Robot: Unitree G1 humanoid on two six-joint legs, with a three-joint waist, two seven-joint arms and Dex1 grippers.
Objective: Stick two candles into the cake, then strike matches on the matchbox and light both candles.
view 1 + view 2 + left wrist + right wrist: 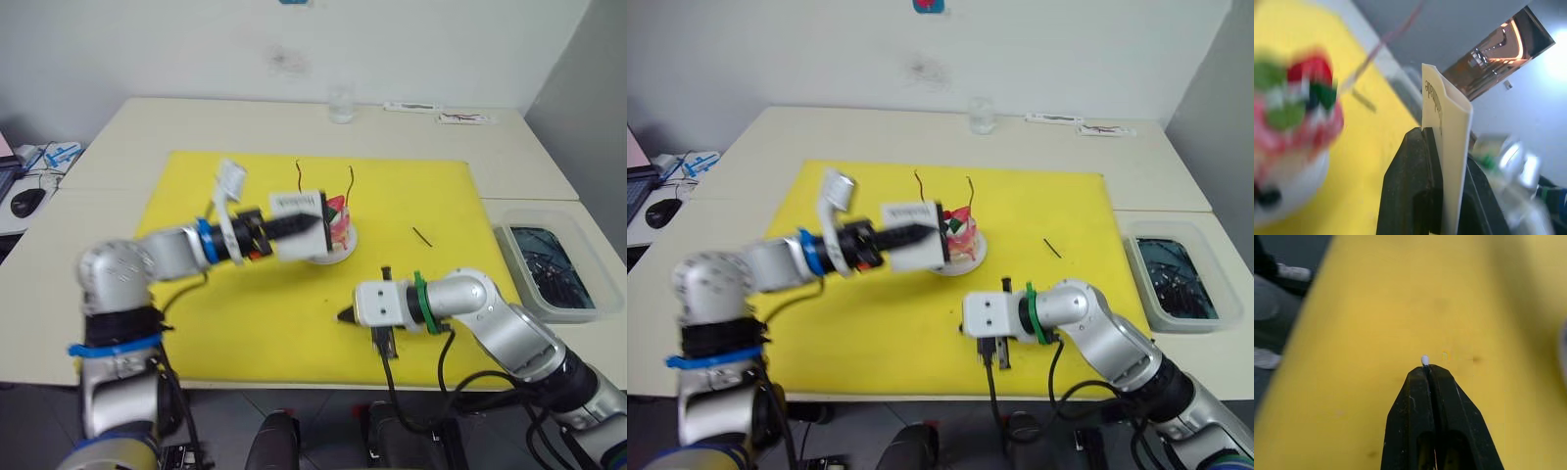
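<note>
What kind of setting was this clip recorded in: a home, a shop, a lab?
Most likely a lab or office test room, not a home. Plain pale tables are pushed together against a bare wall, a yellow mat marks the work area, and a computer mouse with cables sits at the robot's far left.

On your yellow mat the cake sits on its small white plate, with both candles standing up from it, one toward the left side and one toward the right. Your left gripper holds the matchbox upright just beside the cake, possibly touching it; motion blur makes that hard to judge. Your right gripper hovers low over the mat's front, pointing left. One match lies on the mat, right of the cake.
</note>
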